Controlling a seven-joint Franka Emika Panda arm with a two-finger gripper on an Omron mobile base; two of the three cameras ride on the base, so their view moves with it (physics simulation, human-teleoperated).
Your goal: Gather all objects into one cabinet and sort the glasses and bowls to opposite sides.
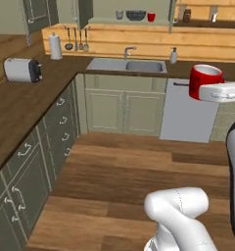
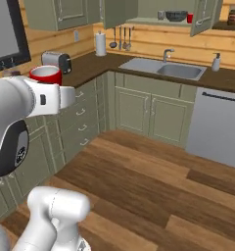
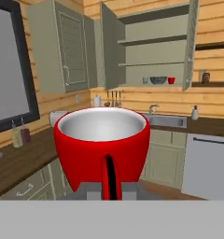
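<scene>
Basically a rendered kitchen: wood plank floor [image 1: 139,166], dark brown countertop [image 1: 21,105] running in an L, olive-green low cupboards under it, log-style wall behind. Steel sink [image 1: 127,65] with faucet sits in the back run, white soap dispenser [image 1: 173,56] just right of it, pale dishwasher front [image 1: 188,110] below. Toaster [image 1: 22,70] and paper towel roll [image 1: 55,45] stand on the left counter, 4 utensils hang on the wall near the roll.

Gripper [image 3: 111,189] is closed on the handle of a red mug [image 3: 102,144], holding it upright in the air, well apart from the counter; white inside of the mug is visible. Same mug shows at the arm's tip in the left base view [image 1: 205,81] and the right base view [image 2: 46,75].

Wall cabinet [image 3: 156,46] above the sink has both doors swung open. On its bottom shelf sit a grey mug [image 1: 119,15] at left, the dark bowl [image 1: 135,15] in the middle and a 2nd red mug [image 1: 151,17] at right, near each other.

Hand view adds the cabinet's 2 upper shelves, a dark framed window [image 3: 9,70] at left and 2 small bottles on the counter below it. Right base view adds a dark jar [image 2: 232,14] on an open shelf right of the cabinet.
</scene>
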